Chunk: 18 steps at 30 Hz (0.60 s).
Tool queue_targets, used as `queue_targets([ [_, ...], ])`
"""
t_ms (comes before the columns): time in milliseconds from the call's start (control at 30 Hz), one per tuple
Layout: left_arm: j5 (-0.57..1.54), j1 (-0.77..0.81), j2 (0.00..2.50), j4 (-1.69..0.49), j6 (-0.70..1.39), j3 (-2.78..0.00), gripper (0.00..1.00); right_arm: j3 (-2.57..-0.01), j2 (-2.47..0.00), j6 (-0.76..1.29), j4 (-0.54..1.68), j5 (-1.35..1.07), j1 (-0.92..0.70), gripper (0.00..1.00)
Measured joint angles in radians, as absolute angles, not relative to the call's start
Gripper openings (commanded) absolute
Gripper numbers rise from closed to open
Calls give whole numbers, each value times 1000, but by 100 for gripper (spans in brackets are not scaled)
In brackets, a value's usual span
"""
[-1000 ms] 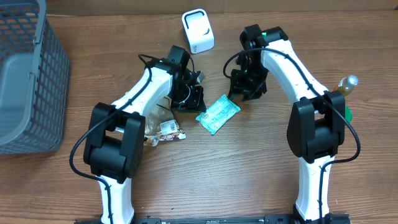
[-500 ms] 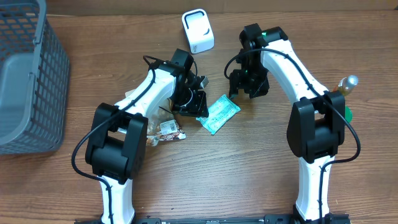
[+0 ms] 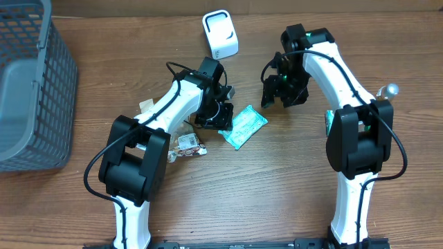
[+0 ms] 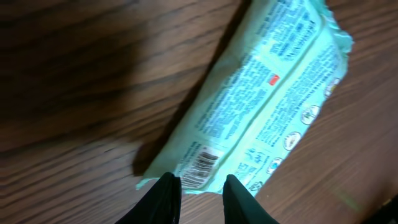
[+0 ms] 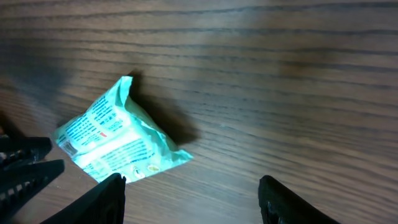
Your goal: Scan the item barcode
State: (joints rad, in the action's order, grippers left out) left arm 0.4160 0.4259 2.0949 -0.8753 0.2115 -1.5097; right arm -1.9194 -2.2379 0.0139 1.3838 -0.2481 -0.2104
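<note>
The teal packet (image 3: 243,126) lies near the middle of the table (image 3: 277,200), toward its far edge and on the near side of the white scanner (image 3: 220,33). Both wrist views show its barcode (image 4: 199,167), printed face up at one end. There the left gripper (image 4: 199,182) stands with its jaws a narrow gap apart at that end's edge, and whether they pinch it cannot be told. The right wrist view shows the right gripper (image 5: 193,183) spread wide over bare wood beside the packet, holding nothing.
</note>
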Motion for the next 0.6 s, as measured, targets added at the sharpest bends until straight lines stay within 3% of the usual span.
queue_targets([
  [600,304,484,2095,-868,245,-1510,30,-1693,-2238,0,1189,-416,-210,63],
])
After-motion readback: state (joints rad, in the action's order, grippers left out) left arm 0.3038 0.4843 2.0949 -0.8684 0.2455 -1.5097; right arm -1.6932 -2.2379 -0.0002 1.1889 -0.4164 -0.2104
